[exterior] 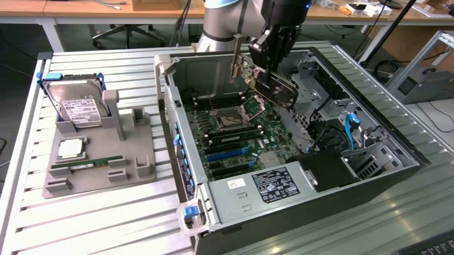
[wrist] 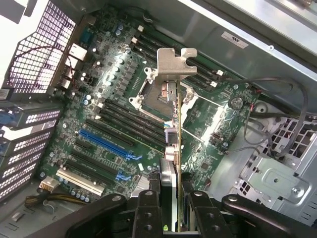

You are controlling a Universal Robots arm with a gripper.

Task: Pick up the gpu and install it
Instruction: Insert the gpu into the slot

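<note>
The gpu (exterior: pixel 275 89) is a thin dark card with a silvery metal bracket (exterior: pixel 236 59). It hangs tilted above the motherboard (exterior: pixel 234 133) inside the open computer case (exterior: pixel 397 154). My gripper (exterior: pixel 272 66) is shut on the card's upper edge. From the wrist, the gpu (wrist: pixel 172 144) appears edge-on between my fingers (wrist: pixel 148 208), its bracket (wrist: pixel 176 64) pointing away over the CPU socket (wrist: pixel 158 96). The blue expansion slots (wrist: pixel 106 144) lie off to one side of the card, apart from it.
On the exterior view's left, a grey fixture (exterior: pixel 99 159) holds a silver hard drive (exterior: pixel 80 103), a green memory stick (exterior: pixel 89 163) and a small square chip (exterior: pixel 72 149). The power supply (exterior: pixel 266 186), drive cage (exterior: pixel 369 159) and cables (wrist: pixel 282 119) crowd the case.
</note>
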